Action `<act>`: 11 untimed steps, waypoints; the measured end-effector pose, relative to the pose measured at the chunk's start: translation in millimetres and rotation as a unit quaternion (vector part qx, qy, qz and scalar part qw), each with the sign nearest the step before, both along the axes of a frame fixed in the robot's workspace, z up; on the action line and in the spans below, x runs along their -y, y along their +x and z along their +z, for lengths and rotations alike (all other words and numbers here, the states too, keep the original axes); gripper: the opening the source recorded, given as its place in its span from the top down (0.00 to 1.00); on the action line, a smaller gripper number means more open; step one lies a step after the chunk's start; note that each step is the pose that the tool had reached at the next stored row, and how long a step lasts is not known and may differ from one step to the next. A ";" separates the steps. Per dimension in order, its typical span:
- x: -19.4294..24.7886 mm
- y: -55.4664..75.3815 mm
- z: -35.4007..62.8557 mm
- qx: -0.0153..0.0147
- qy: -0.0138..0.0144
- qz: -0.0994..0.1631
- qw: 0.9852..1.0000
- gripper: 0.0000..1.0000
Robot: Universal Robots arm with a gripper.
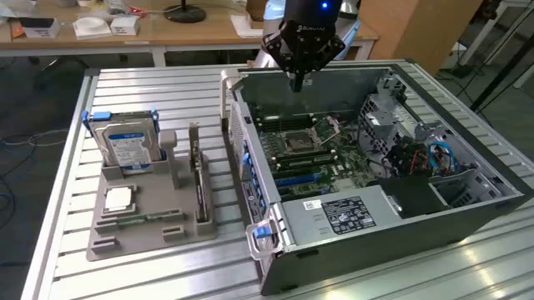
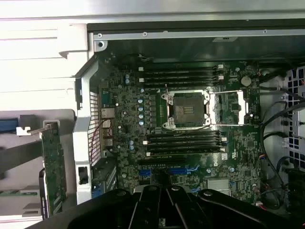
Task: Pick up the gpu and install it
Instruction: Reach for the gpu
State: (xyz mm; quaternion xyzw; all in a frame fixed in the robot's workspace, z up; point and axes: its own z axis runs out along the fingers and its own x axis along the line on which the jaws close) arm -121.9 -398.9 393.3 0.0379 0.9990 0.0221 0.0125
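The gpu [image 1: 199, 181] is a thin dark card standing on edge in the grey holder [image 1: 146, 240] on the slatted table, at the exterior view's left of the open computer case [image 1: 401, 244]. In the wrist view the gpu [image 2: 53, 167] shows as a green board with a silvery bracket, outside the case wall. My gripper [image 1: 297, 84] hangs shut and holding nothing over the far end of the case, well apart from the gpu. Its fingers [image 2: 164, 195] point down at the motherboard [image 2: 124, 114].
The holder also carries a silver hard drive [image 1: 127, 147] with a blue-white label, a square chip [image 1: 119, 199] and a narrow green memory stick [image 1: 137, 219]. Inside the case lie the processor socket [image 2: 188, 109], cables [image 1: 438, 156] and a labelled power supply [image 1: 342, 215]. A cluttered desk [image 1: 167, 31] stands behind.
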 end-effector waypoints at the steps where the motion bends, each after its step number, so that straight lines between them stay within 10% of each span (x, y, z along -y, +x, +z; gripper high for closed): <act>1: 0.0 0.0 0.0 0.000 0.000 0.000 1.000 0.89; 11: 0.0 0.0 0.0 0.000 0.000 0.000 1.000 0.89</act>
